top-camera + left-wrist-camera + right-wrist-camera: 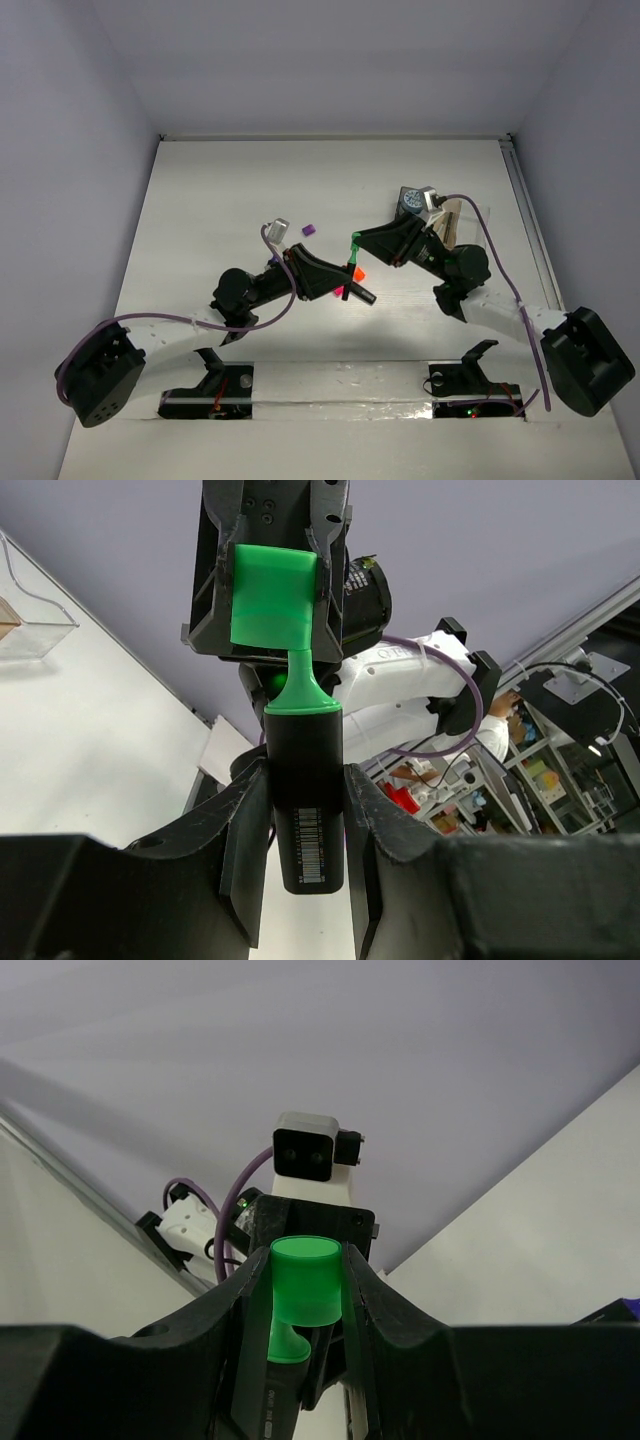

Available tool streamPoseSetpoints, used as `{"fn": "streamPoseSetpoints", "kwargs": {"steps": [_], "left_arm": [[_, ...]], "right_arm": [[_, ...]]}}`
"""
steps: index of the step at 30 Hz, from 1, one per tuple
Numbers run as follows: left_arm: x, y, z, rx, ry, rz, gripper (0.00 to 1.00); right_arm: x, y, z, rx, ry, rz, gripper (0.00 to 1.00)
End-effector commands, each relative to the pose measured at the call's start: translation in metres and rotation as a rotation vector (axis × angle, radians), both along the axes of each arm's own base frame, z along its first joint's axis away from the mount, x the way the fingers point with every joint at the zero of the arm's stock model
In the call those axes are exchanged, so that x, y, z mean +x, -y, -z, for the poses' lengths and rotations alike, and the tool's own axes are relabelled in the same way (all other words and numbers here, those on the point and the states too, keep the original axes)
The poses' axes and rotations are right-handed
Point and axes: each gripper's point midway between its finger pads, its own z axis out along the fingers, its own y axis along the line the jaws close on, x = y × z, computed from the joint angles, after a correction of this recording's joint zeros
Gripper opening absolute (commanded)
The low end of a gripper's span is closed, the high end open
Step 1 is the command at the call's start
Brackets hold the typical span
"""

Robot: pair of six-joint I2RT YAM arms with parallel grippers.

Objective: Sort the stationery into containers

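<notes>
My left gripper (345, 283) (305, 780) is shut on the black body of a highlighter marker (308, 800) (353, 262), barcode showing, held above the table. Its bare green tip (303, 685) points at a green cap (273, 595) (307, 1280). My right gripper (362, 242) (307, 1260) is shut on that cap and faces the left one. The tip's narrow end reaches the cap's edge; whether it sits inside is unclear. The marker body (268, 1395) shows low in the right wrist view. A clear box with a tan insert (449, 216) (35, 615) lies behind the right arm, partly hidden.
A small purple cap (308, 229) lies on the white table beyond the left arm. An orange piece (357, 272) and a pink piece (340, 291) lie under the two grippers. Both arm bases stand at the near edge.
</notes>
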Motion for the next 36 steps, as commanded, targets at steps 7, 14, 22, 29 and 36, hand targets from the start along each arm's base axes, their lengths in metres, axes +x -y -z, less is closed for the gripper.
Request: {"fn": "streamPoseSetpoints", "kwargs": {"steps": [7,14,22,29,36], "left_arm": [[-0.027,-0.032,-0.084,-0.292,0.301,-0.018,0.04],[-0.025,-0.029,-0.084,-0.289,0.301,-0.018,0.04],[-0.024,-0.028,-0.087,-0.29,0.315,-0.021,0.04],[-0.019,-0.029,-0.088,-0.276,0.332,-0.049,0.04],[-0.015,-0.027,-0.09,-0.258,0.347,-0.074,0.04]], "right_arm": [[-0.017,0.011,-0.022,0.058,0.098,-0.006,0.22],[-0.018,0.011,-0.023,0.062,0.096,-0.019,0.22],[-0.02,0.005,-0.02,0.058,0.095,-0.035,0.22],[-0.021,0.004,-0.02,0.047,0.108,-0.028,0.22],[-0.026,0.003,-0.023,0.051,0.113,-0.021,0.22]]}}
